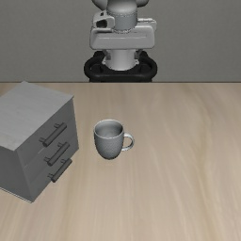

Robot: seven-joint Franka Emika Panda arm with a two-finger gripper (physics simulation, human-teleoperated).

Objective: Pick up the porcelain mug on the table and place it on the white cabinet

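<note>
1. Standing upright on the light wooden table, the porcelain mug sat near the middle of the surface, its open mouth facing up and its handle pointing toward the exterior view's right.
2. The mug was grey, darker inside its rim, and it rested on the tabletop rather than on the cabinet.
3. The white cabinet stood on the same table at the exterior view's left, just beside the mug, with a narrow strip of bare tabletop between the two.
4. The cabinet was turned at an angle, so that its front faced the lower right of the exterior view. Three drawers were stacked there, each carrying a slim bar handle, and all three fronts lay flush with one another.
5. The cabinet's flat top was pale grey and level.
6. The robot arm rose in white sections from a black base at the table's far edge, well apart from the mug, against a plain grey wall.
7. Whether the gripper's jaws were spread or pressed together could not be told.
</note>
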